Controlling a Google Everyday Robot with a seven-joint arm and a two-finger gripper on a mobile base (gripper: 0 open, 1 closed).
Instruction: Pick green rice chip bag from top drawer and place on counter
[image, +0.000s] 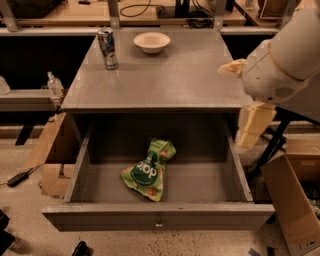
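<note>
Green rice chip bag (148, 170) lies mid-floor in the open top drawer (158, 216), long axis front-left to back-right, down-left of my gripper (254, 125), which hangs off the right edge of the counter (165, 75); its state I cannot tell.

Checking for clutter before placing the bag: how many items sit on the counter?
2: a silver can at the back left of the counter, a white bowl at back centre. The gripper hangs beside the right edge and may hide a little there.
</note>
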